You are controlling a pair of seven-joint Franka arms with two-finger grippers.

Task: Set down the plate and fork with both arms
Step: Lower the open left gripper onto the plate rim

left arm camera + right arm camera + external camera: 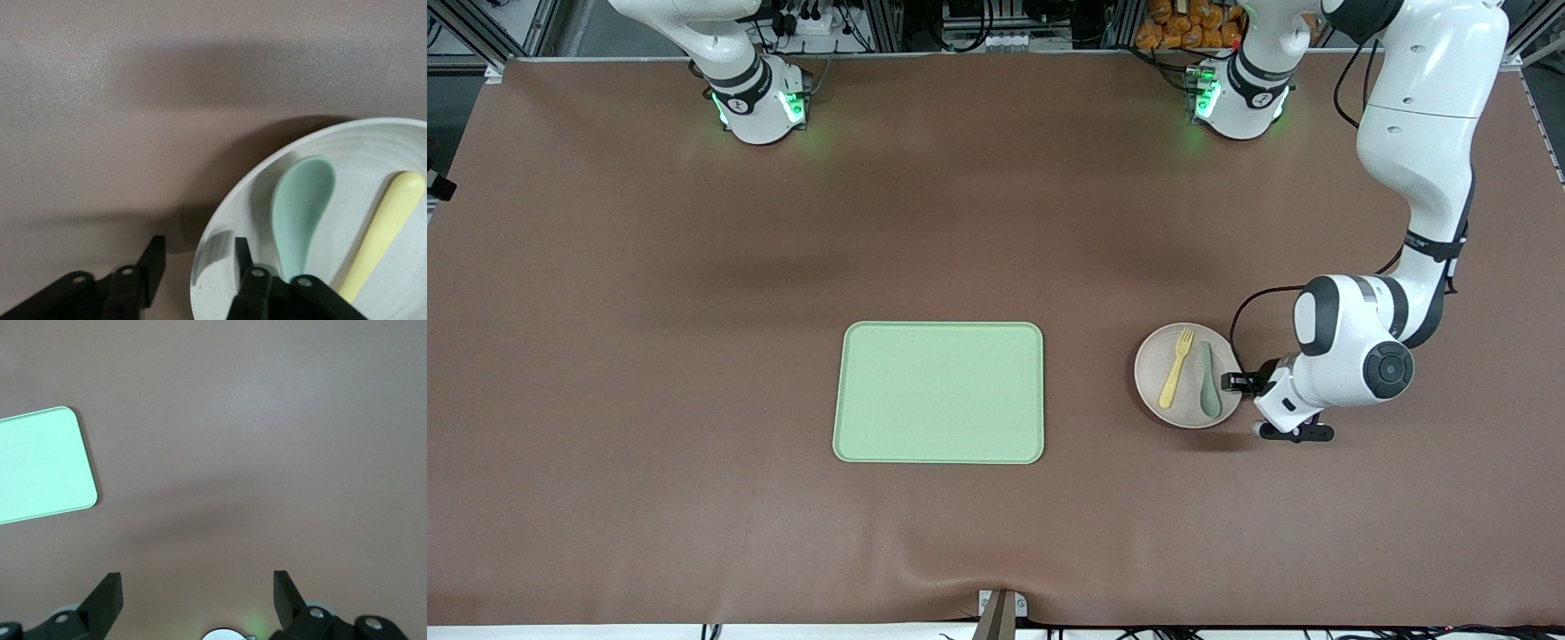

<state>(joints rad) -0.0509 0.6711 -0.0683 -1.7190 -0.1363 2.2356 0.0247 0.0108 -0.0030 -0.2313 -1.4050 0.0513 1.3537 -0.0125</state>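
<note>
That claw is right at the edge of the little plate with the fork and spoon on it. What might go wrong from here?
The left gripper straddles the rim of the small round beige-pink plate, fingers open.

1. The pale-yellow plastic fork and grey-green spoon lie loose on it; a tilted lift might spill them.

2. An edge grip could slip before reaching the rectangular light-green tray.

The right gripper waits, open.
</note>
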